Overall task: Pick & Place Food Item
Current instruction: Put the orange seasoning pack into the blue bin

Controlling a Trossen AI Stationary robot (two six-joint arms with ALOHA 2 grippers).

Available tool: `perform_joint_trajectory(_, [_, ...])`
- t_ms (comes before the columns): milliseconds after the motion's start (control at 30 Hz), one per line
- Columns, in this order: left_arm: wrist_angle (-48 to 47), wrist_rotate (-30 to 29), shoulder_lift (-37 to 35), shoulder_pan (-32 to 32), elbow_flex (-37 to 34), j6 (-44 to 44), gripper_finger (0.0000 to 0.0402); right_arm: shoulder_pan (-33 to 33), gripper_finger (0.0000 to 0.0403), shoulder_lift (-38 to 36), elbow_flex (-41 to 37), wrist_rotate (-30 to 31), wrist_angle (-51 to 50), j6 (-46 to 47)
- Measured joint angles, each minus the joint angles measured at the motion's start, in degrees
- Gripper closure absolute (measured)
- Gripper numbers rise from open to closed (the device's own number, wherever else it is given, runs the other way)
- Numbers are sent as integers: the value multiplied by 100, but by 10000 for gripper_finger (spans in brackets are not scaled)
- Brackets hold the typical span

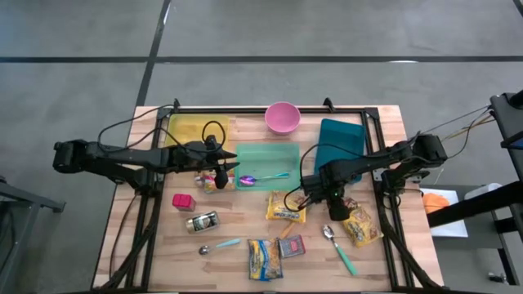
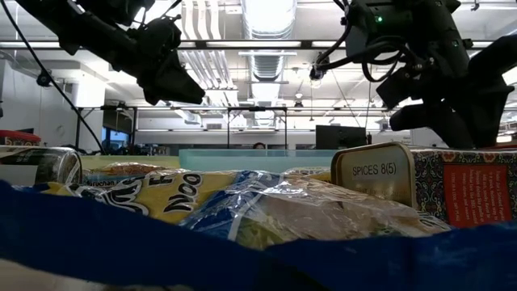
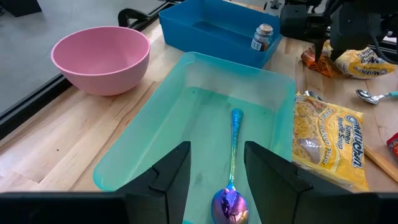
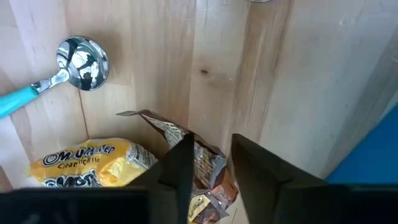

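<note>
— Both arms are the same dull black all over, aren't they?

— Yes, jointed in blocky segments, with thin black cables looping off them. The left gripper [image 3: 214, 171] ends in two broad, flat, matte fingers with angled edges.

— And the right gripper [image 4: 208, 171]?

— Same dark wedge-shaped fingers. There's a small green light glowing on the arm's housing near the wrist.
</note>
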Motion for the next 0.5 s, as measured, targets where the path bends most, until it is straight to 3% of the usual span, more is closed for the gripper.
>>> perform_joint_trajectory(200, [0,1,0,-1,1,-1,242,-1,386,0,0,-236,7,8])
perform_joint_trajectory(500, [0,0,0,-1,-1,-1,242,-1,395,-25,0,36,227,818])
